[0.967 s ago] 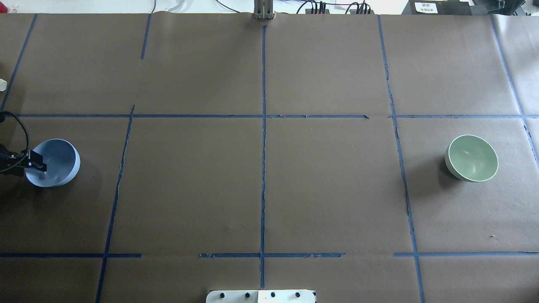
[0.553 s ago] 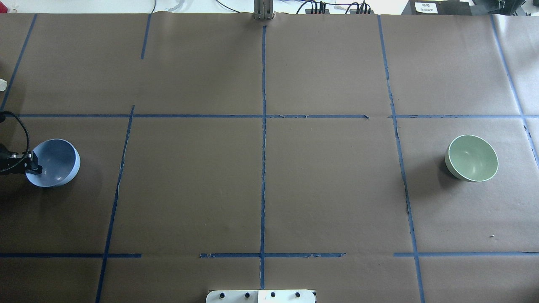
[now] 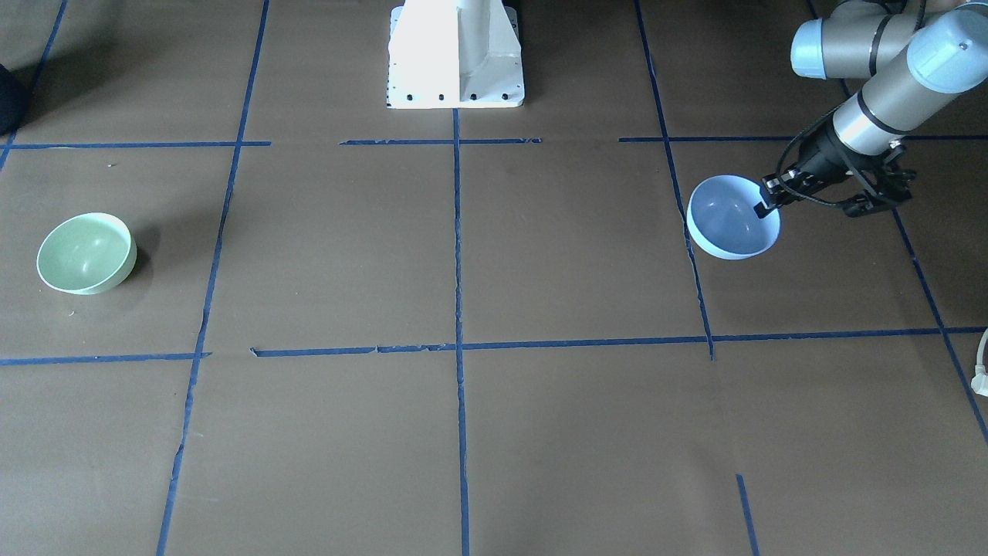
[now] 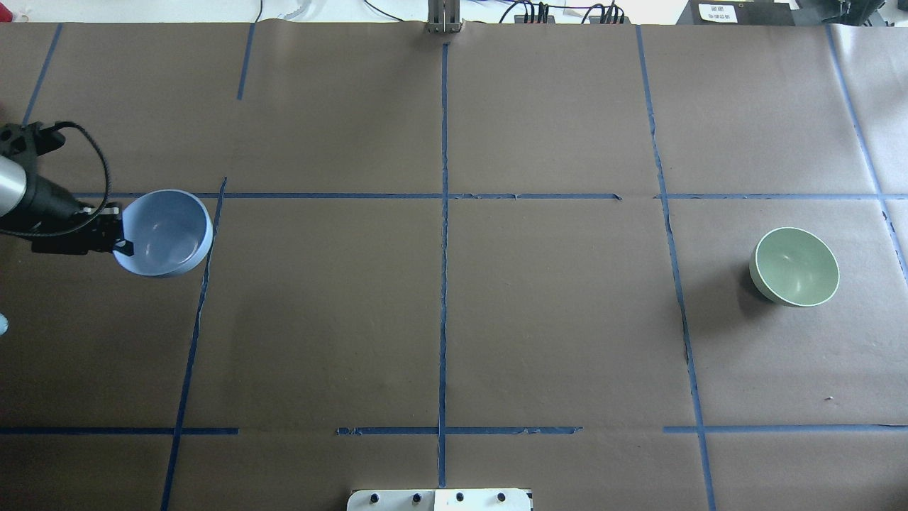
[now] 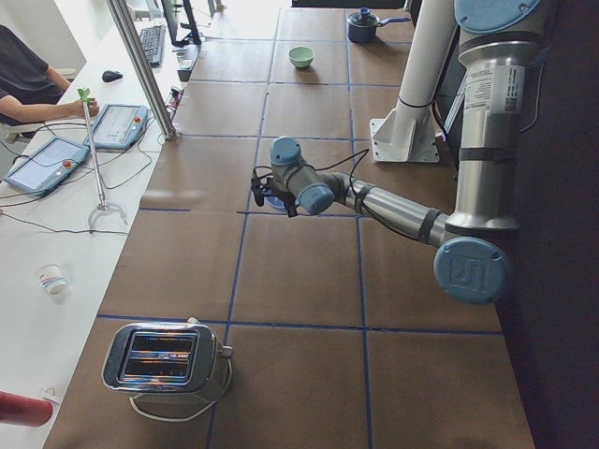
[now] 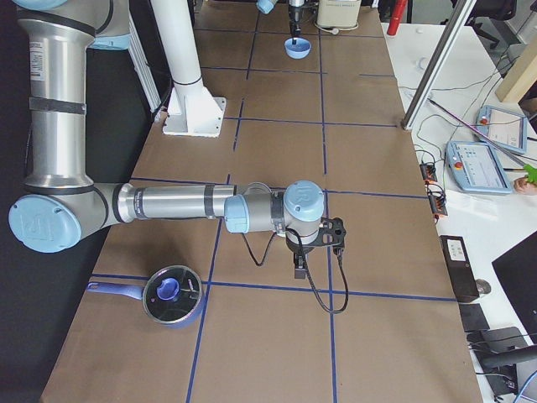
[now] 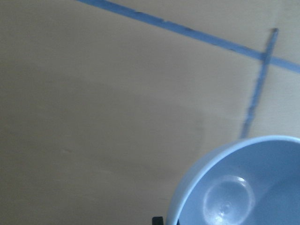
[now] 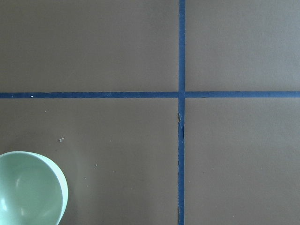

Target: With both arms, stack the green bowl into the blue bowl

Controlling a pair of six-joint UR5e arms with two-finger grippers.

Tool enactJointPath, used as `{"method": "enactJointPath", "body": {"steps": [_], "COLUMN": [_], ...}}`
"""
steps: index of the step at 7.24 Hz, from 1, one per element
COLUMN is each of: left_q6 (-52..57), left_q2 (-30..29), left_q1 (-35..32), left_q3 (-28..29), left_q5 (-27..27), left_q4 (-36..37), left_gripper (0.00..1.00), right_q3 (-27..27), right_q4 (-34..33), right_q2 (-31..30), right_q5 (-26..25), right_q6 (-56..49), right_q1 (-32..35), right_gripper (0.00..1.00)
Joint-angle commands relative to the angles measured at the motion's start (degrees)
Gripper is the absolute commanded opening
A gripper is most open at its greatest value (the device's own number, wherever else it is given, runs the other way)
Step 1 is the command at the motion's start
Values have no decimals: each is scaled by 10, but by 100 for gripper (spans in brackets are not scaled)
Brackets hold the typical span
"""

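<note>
Blue bowl [image 4: 169, 231], mouth up, is being pinched at its rim by the left gripper [image 4: 120, 243] over the table's [image 4: 553, 333] left part, while green bowl [image 4: 794, 266] is sitting alone far right; right gripper [image 6: 299, 267] is hovering nearby, spread open.

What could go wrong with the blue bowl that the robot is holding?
The left gripper pinches the blue bowl only at one edge of its rim, so the bowl might tilt or slip out. The green bowl sits far off at the other end of the table, so the bowls must travel a long way, with more chance of a drop.
</note>
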Motion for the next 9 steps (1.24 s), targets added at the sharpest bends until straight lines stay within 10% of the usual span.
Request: {"method": "enactJointPath", "body": {"steps": [1, 4, 7, 9], "left_q6": [-137, -272, -266, -246], "left_q2": [-139, -340, -349, -343], "left_q1": [83, 237, 244, 252], "left_q3": [0, 159, 198, 196], "left_q5": [56, 211, 212, 213], "left_q4": [79, 78, 43, 20], "left_gripper": [0, 0, 3, 99], "right_q3": [-4, 2, -2, -3], "right_q4": [0, 0, 0, 0], "right_q2": [0, 1, 3, 3], "right_q5": [2, 2, 3, 3], "right_q6": [2, 1, 1, 1], "right_q1": [0, 0, 1, 0], "right_gripper": [100, 100, 100, 100]}}
